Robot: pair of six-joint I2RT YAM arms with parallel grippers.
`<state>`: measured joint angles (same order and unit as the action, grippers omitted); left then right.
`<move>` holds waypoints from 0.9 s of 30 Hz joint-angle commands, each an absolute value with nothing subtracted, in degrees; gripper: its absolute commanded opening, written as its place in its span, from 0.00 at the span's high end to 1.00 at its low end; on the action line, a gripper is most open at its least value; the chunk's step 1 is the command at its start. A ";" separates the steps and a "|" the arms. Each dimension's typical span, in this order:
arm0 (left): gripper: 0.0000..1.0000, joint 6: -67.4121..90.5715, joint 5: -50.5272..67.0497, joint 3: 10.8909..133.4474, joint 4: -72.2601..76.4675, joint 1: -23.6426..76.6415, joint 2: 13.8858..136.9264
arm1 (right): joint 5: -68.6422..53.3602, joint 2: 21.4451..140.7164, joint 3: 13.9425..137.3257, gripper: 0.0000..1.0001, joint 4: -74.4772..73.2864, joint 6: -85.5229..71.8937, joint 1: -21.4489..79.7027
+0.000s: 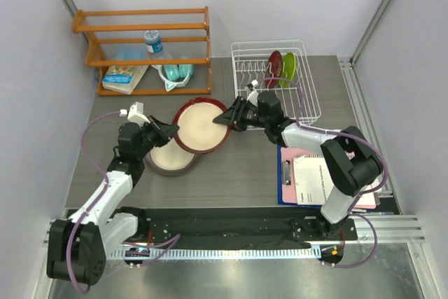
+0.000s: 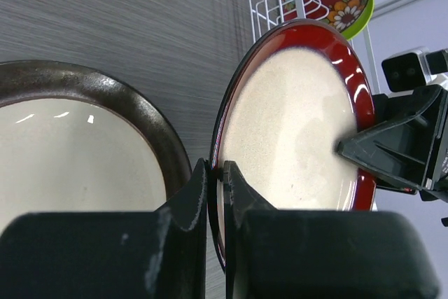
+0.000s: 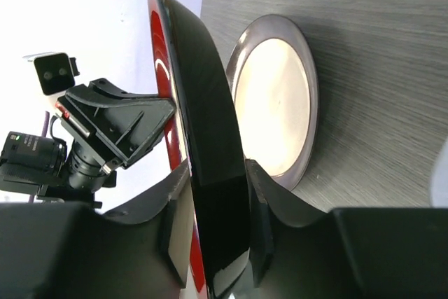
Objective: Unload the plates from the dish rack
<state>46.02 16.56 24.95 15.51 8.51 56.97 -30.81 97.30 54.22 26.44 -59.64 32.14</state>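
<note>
The larger maroon-rimmed plate (image 1: 201,125) with a cream centre is held tilted above the table between both grippers. My left gripper (image 1: 170,131) is shut on its left rim, and the left wrist view shows the fingers pinching the rim (image 2: 218,173). My right gripper (image 1: 226,118) is opening at its right rim, the rim still between the jaws. The grey-rimmed plate (image 1: 170,158) lies flat on the table below it, and also shows in the left wrist view (image 2: 70,145) and the right wrist view (image 3: 274,106). The white wire dish rack (image 1: 308,92) holds the dark red plate (image 1: 274,65) and the lime green plate (image 1: 288,68) upright.
An orange wooden shelf (image 1: 143,29) stands at the back left with a bottle (image 1: 152,41), a book (image 1: 124,78) and a teal object (image 1: 175,73). A blue clipboard with paper (image 1: 313,180) lies at the right front.
</note>
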 commanded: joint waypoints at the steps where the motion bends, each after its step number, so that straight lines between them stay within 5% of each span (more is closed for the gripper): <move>1: 1.00 42.37 21.10 26.72 10.73 11.78 53.62 | -37.79 97.12 57.30 0.60 41.39 -64.16 35.86; 3: 1.00 42.01 20.75 26.98 9.94 11.78 52.74 | -37.88 97.56 57.30 0.47 41.48 -64.25 35.77; 27: 1.00 42.27 21.18 27.69 6.15 6.24 47.02 | -41.48 103.80 57.65 0.32 46.49 -67.85 34.45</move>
